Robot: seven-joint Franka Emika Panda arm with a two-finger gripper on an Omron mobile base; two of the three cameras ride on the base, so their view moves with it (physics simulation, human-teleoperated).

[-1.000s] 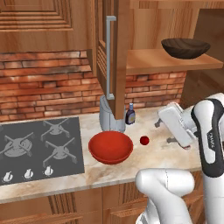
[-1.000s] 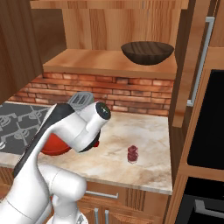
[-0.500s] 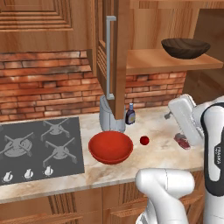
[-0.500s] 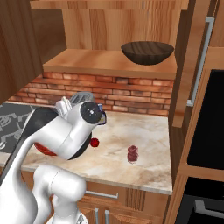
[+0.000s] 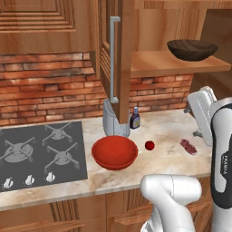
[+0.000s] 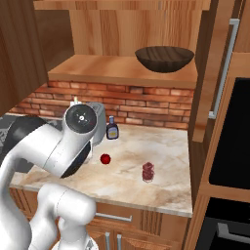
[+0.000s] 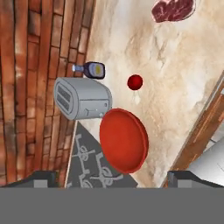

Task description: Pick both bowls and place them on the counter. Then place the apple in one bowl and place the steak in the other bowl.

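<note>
I see the red bowl [image 5: 114, 152] sitting on the counter [image 5: 167, 131], glossy, wide and shallow, just beside the stovetop [image 5: 41, 156] and in front of a grey toaster [image 5: 113, 122]. The apple [image 5: 149, 145], a small dark red ball, lies near the bowl's right side, apart from it. The steak [image 5: 189, 146], a flat pinkish slab with pale mottling, rests farther right on the same marble-look top. The dark brown bowl [image 5: 192, 49] stands up on a wooden shelf [image 5: 172, 63] above the counter.

From the right base view I get the brown bowl [image 6: 164, 58] head-on, plus the apple [image 6: 105, 158], steak [image 6: 148, 171] and a small dark bottle [image 6: 113, 131] against the brick wall [image 6: 146, 105]; my arm covers the red bowl there. The hand view looks down on the red bowl [image 7: 124, 140], toaster [image 7: 82, 98], bottle [image 7: 90, 69], apple [image 7: 135, 82] and steak [image 7: 173, 9] together. My gripper [image 7: 113, 178] has its fingertips [image 7: 43, 177] set wide apart with nothing between them, well above the counter.

Wooden cabinets hang overhead, with a long metal handle [image 5: 113, 59] on one door.
</note>
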